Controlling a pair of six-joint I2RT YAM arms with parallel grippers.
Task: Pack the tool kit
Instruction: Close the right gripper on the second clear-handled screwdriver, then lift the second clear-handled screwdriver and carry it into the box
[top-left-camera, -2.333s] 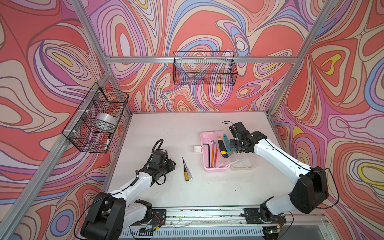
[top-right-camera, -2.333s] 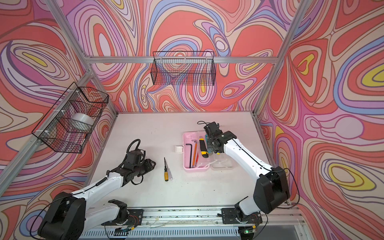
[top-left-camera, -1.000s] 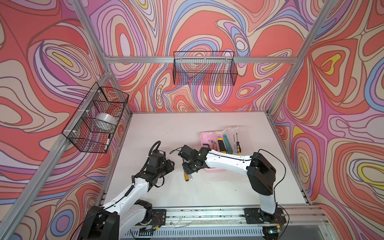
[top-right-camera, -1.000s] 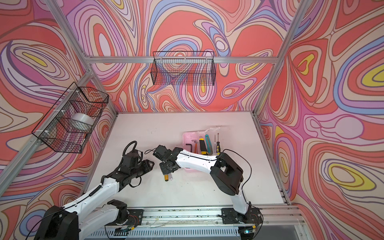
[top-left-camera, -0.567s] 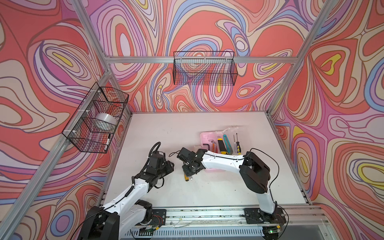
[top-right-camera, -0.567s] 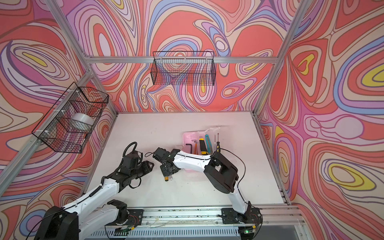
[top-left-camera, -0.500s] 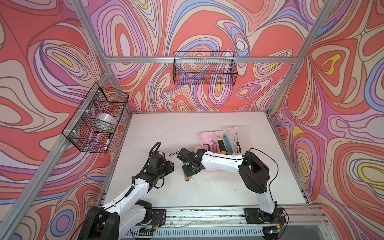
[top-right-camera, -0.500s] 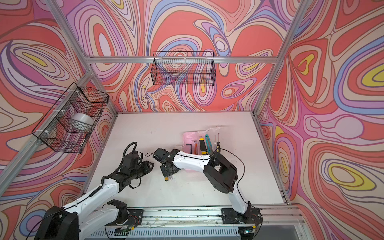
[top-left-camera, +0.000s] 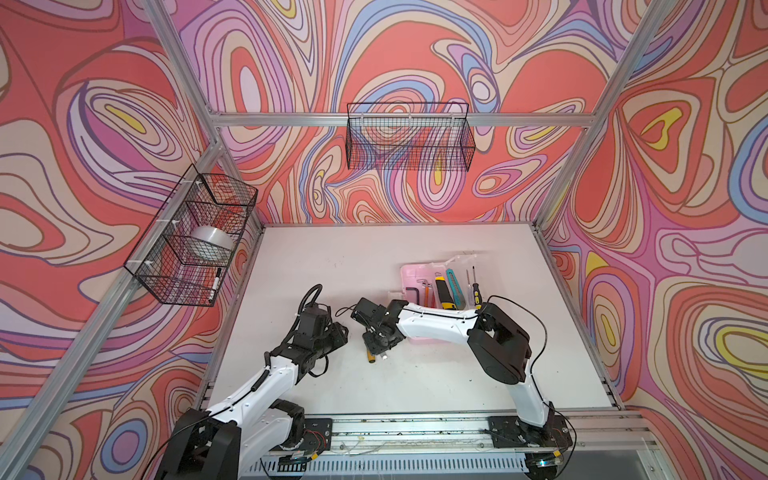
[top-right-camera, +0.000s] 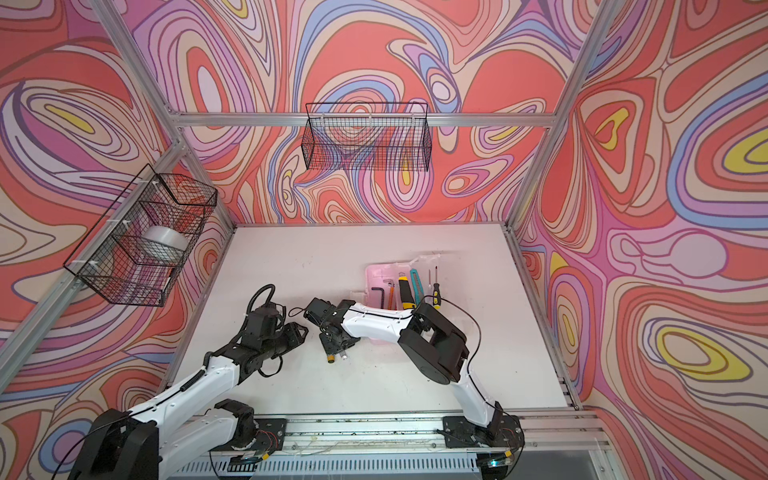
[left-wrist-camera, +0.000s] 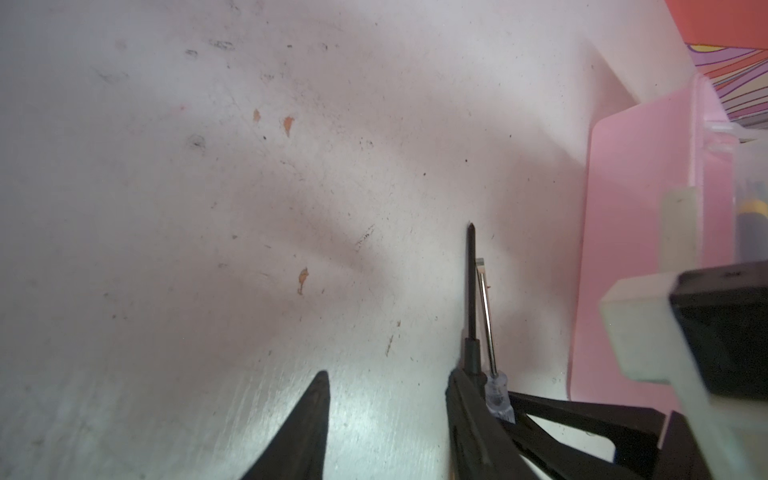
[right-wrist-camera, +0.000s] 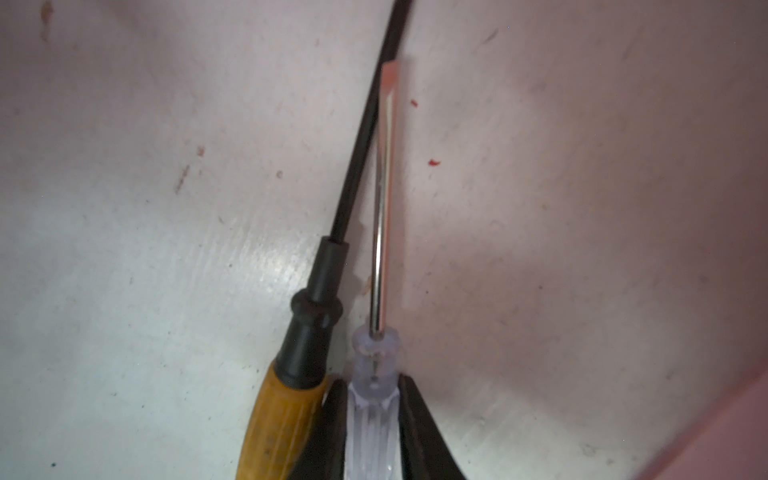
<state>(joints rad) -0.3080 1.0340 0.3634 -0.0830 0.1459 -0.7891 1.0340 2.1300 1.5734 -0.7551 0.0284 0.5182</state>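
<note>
The pale-pink case lies open at the table's right middle. It holds a black hex key, a yellow-black knife and a teal knife. A small screwdriver rests on its translucent lid. My right gripper reaches across the middle and is shut on a clear-handled screwdriver lying on the table. A yellow-handled screwdriver lies touching it on one side. My left gripper stands open just beside them, with nothing between its fingers.
A black wire basket hangs on the back wall. Another basket on the left wall holds a tape roll and a marker. The pink case's side stands close to both grippers.
My right arm swung from the case across to the two screwdrivers, and its jaws closed on the clear-handled one. The left arm shifted only slightly.
</note>
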